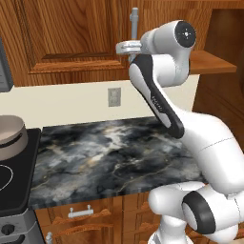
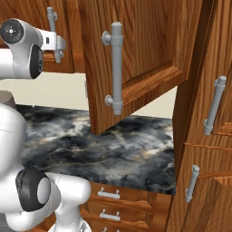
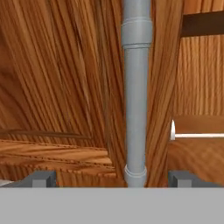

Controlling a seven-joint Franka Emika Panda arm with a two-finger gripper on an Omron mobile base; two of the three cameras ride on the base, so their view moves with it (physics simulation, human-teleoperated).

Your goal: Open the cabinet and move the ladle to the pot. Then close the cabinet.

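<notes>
On the stove at far left: pot waits | centre: gripper wide open astride left door handle of cabinet | right door already open | step: opening; next: close fingers, pull.

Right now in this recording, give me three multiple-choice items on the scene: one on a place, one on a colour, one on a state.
1. Where is the gripper?
A. At the left cabinet door's handle
B. Over the pot
C. At a low drawer

2. What colour is the counter?
A. Plain white
B. Dark marbled grey
C. Green

3. How does the right cabinet door stand?
A. Shut flush
B. Taken off
C. Swung open

Answers: 1 A, the hand view has the grey bar rising between the two fingertips. 2 B, both base views show dark veined stone. 3 C, the right base view shows it angled out over the counter.
</notes>
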